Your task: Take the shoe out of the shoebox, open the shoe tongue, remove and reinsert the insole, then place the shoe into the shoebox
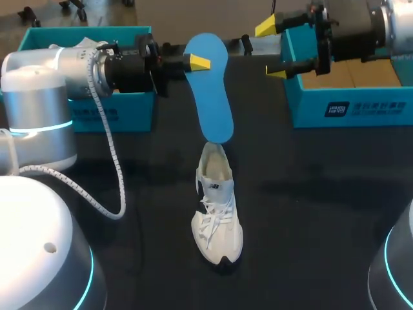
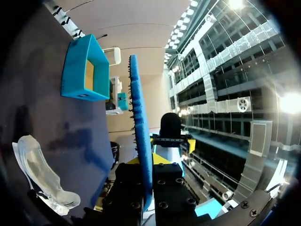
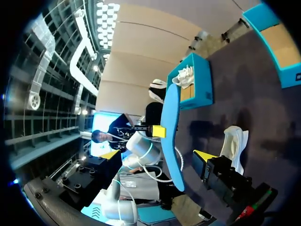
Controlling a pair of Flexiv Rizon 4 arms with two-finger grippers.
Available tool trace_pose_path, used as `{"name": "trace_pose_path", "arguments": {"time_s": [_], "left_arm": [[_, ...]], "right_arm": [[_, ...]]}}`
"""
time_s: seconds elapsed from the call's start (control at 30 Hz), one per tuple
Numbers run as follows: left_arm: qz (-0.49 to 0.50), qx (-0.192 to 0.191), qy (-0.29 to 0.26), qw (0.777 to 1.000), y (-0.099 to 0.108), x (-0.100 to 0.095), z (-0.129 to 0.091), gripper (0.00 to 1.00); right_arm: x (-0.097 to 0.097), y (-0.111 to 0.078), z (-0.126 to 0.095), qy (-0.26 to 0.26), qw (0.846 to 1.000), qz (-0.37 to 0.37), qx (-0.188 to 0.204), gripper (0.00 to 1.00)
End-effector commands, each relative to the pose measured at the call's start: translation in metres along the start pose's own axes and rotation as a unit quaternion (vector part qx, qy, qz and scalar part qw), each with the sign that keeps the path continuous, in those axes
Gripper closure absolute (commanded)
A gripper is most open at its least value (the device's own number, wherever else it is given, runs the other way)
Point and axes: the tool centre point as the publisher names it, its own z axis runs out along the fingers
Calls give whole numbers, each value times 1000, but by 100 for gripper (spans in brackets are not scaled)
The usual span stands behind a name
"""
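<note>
Blue insole (image 1: 211, 90) is held in the air, pinched by the left gripper (image 1: 199, 62). Its lower end is seen just above the heel of the white sneaker (image 1: 217, 213), set upright on the black table (image 1: 310, 213). The right gripper (image 1: 271, 50) is spread open beside the right teal shoebox (image 1: 348, 106).

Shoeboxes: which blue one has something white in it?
The left shoebox, behind the left arm; white stuff pokes over its rim. The right shoebox shows only a bare brown floor.
</note>
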Motion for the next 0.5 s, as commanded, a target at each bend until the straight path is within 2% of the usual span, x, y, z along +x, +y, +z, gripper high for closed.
{"name": "trace_pose_path", "arguments": {"time_s": [0.03, 0.1, 0.5], "left_arm": [[0, -1, -1, 1000, 1, 0, 0, 100], [0, -1, -1, 1000, 1, 0, 0, 100], [0, -1, -1, 1000, 1, 0, 0, 100]], "right_arm": [[15, -4, -2, -61, 998, -20, -1, 0], [22, -5, 0, -97, 995, -25, -3, 0], [47, -10, 13, -208, 977, -33, -17, 0]]}}
